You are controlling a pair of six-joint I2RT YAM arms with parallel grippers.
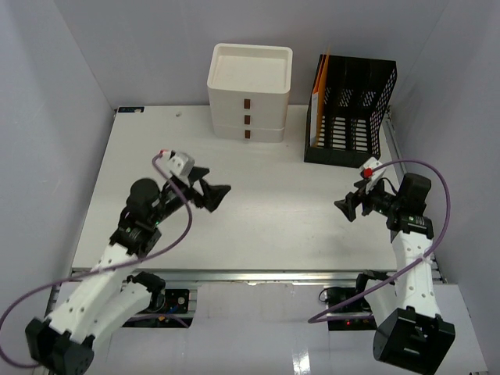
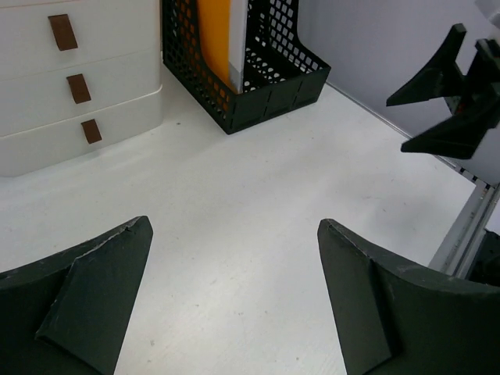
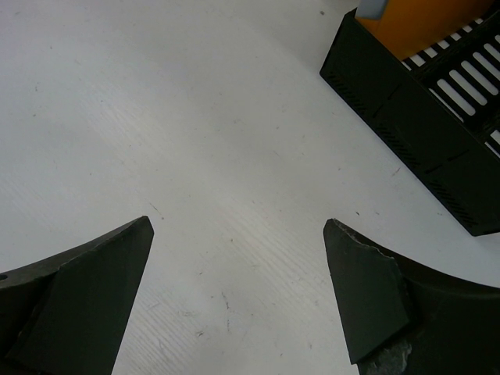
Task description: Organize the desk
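Left gripper [image 1: 218, 196], right gripper [image 1: 344, 210]: jaws wide, seemingly above desk [image 1: 273, 230].

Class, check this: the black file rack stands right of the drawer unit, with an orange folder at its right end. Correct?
No. The orange folder sits at the left end of the file rack, which does stand right of the drawer unit; the top view shows it.

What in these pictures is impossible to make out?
Drawers: contents unseen, all three shut, overhead and left wrist views.
Orange folder: overhead, the rack hides all but its edge; right wrist view's top edge cuts it off.
Speck on the desk, far left: overhead, too small to identify.
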